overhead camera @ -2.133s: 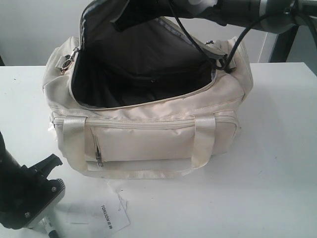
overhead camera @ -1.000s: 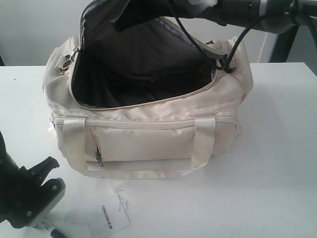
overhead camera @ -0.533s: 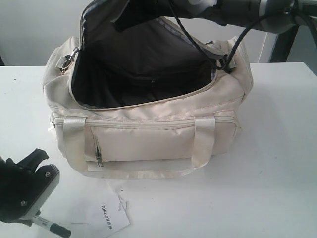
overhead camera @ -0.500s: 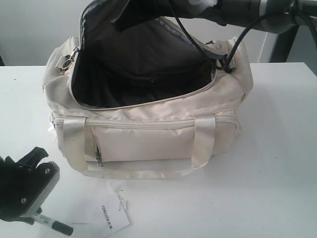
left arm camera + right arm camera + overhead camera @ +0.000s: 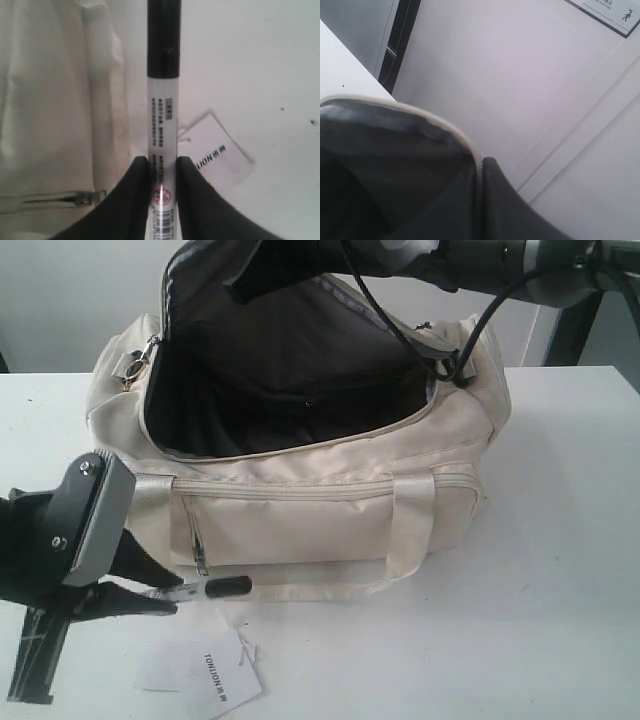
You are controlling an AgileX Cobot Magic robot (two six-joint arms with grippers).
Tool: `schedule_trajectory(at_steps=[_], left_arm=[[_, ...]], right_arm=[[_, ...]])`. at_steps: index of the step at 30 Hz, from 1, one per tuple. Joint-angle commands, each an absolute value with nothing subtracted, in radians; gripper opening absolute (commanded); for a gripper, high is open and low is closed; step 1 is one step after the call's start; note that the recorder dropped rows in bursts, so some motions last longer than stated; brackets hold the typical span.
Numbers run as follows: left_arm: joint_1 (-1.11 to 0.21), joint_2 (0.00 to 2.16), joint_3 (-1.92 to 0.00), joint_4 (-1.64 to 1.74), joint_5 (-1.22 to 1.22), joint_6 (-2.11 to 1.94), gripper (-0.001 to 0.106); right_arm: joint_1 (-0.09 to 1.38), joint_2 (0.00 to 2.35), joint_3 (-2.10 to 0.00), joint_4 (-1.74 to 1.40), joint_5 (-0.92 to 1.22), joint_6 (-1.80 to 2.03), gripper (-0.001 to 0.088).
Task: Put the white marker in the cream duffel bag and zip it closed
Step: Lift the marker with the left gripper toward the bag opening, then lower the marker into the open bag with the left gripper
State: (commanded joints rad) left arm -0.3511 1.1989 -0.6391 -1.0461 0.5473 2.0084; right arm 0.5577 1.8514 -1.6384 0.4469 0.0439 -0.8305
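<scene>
The left gripper (image 5: 168,596) has lifted off the white table (image 5: 560,570) since half a second ago, carrying the white marker (image 5: 212,589) up from the tabletop to the bag's lower front edge. On the table stands the cream duffel bag (image 5: 300,520), its curved top zipper undone and the dark lining showing through the wide mouth. At 12 o'clock of that mouth the right gripper (image 5: 479,200) is clamped on the zipper edge of the raised top flap, holding it up. The left gripper sits at 8 o'clock of the bag, its black fingers (image 5: 132,200) pinched on the marker's printed barrel. A white paper tag (image 5: 215,682) with dark print lies flat on the table at 6 o'clock of the marker. The marker lies level in the grip, its black cap (image 5: 229,586) pointing to 3 o'clock, just in front of the bag's lower strap and outside the bag.
</scene>
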Motion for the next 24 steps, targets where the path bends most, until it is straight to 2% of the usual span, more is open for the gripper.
schedule_trajectory(at_steps=[17, 24], left_arm=[[-0.351, 1.197, -0.639, -1.600, 0.463, 2.118, 0.000], [-0.351, 1.197, -0.641, -1.642, 0.332, 2.118, 0.000]], right_arm=[[0.558, 1.851, -1.638, 0.447, 0.044, -0.830, 0.0000], [0.558, 1.851, -1.638, 0.447, 0.044, -0.830, 0.0000]])
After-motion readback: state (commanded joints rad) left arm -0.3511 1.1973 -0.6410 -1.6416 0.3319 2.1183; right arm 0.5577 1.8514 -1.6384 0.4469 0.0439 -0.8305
